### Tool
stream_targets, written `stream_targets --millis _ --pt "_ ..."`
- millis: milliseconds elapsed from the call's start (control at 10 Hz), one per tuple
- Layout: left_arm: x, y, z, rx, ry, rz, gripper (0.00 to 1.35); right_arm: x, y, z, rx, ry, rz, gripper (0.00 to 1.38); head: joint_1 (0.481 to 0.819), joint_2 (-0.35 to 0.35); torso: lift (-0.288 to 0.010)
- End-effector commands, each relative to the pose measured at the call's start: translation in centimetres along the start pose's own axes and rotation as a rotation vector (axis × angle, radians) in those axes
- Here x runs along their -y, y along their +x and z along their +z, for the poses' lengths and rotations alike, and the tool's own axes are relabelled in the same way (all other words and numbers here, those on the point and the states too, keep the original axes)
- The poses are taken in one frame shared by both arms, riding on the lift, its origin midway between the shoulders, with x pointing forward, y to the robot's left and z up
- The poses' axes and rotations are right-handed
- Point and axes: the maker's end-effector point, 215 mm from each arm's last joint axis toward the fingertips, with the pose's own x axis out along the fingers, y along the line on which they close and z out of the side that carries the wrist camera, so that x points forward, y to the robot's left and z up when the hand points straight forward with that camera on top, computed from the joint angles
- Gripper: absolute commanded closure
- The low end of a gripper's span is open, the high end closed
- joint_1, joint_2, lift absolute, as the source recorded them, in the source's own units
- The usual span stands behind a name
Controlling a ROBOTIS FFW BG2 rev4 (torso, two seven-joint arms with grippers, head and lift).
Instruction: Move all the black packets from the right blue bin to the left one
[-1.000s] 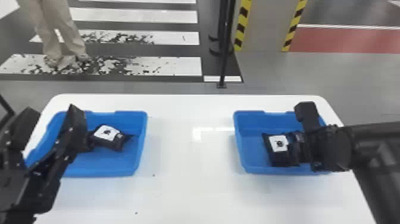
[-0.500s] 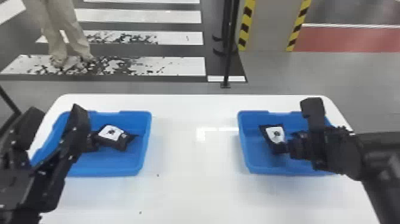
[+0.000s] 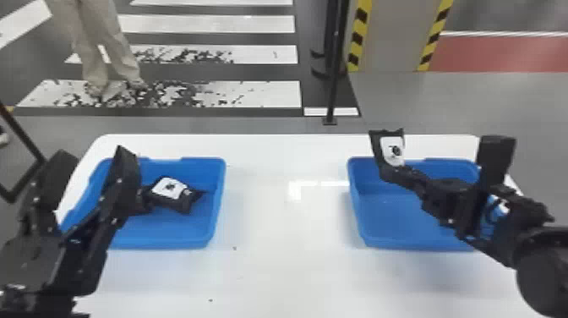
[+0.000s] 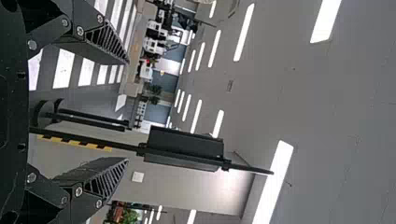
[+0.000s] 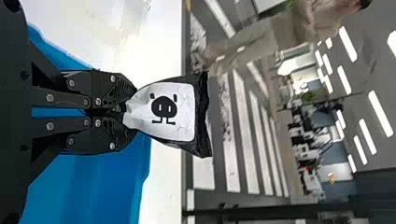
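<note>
Pinching a black packet point(image 3: 392, 153) by one end, the right gripper point(image 3: 408, 176) is near the far left corner of the right blue bin point(image 3: 380, 217) in the head view, with the packet's free end pointing up and away. The right wrist view adds the close detail: both fingers point(image 5: 119, 91) are pressed together on the packet's narrowed end, and its white label bears a black pig face with two small legs beneath, a figure reduced to a small dark mark in the head view. From the head view comes the layout: both bins sit apart on the white desk point(image 3: 283, 262), and another black packet point(image 3: 171, 189) lies label up in the left blue bin point(image 3: 216, 203). Something dark touches that packet's left end, too hidden by the left gripper point(image 3: 93, 155) to name. That gripper is above the left side of its bin; the left wrist view shows its fingers point(image 4: 105, 39) spread wide, with ceiling lights point(image 4: 273, 182) and a dark post point(image 4: 84, 140) beyond.
</note>
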Motion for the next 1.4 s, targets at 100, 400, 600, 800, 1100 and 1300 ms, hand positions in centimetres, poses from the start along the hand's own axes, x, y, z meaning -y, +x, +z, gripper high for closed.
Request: stream_targets --millis 100,400,600,800,1100,1300 --pt "0.5 0.3 0.3 0.014 -0.010 -0.007 0.33 -10.7 -0.5 3.4 0.105 0.013 0.261 1.12 0.695 0.078 -0.140" --pt "2.5 1.1 0.1 0.013 -0.048 -0.048 0.33 -22.4 -0.1 3.8 0.127 0.035 0.538 1.12 0.695 0.205 -0.140" --pt "4.1 1.6 -1.1 -0.027 -0.073 -0.084 0.33 -27.6 0.0 2.5 0.094 0.053 0.654 1.12 0.691 0.263 -0.140" --pt "5.9 1.9 -2.6 -0.074 -0.101 -0.129 0.33 -31.9 -0.1 2.5 0.084 0.032 0.746 1.12 0.695 0.310 -0.140" --pt "7.8 2.0 -4.2 -0.128 -0.126 -0.181 0.33 -35.2 -0.3 2.2 0.073 0.011 0.807 1.12 0.695 0.338 -0.140" --pt "8.5 2.0 -5.3 -0.164 -0.137 -0.200 0.33 -36.3 -0.1 2.4 0.074 -0.005 0.828 1.12 0.695 0.347 -0.140"
